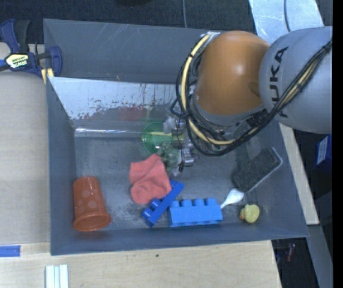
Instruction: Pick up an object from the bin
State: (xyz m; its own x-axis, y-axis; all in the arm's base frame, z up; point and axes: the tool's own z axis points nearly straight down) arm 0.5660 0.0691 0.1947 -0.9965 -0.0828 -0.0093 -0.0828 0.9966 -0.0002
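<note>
My gripper [180, 152] hangs low in the middle of the bin, mostly hidden under the arm's orange dome. A green translucent ring-shaped thing [154, 136] lies right at its left side, touching or just under the fingers. A crumpled pink-red cloth [149, 180] sits just below and left of the gripper. Whether anything is between the fingers is hidden.
An orange cup [90, 204] lies at the front left. A blue comb-like piece [161, 205] and a blue toy brick [195, 212] lie along the front. A grey sponge block [256, 168], a white scrap [232, 197] and a small yellow thing [250, 213] lie at the right.
</note>
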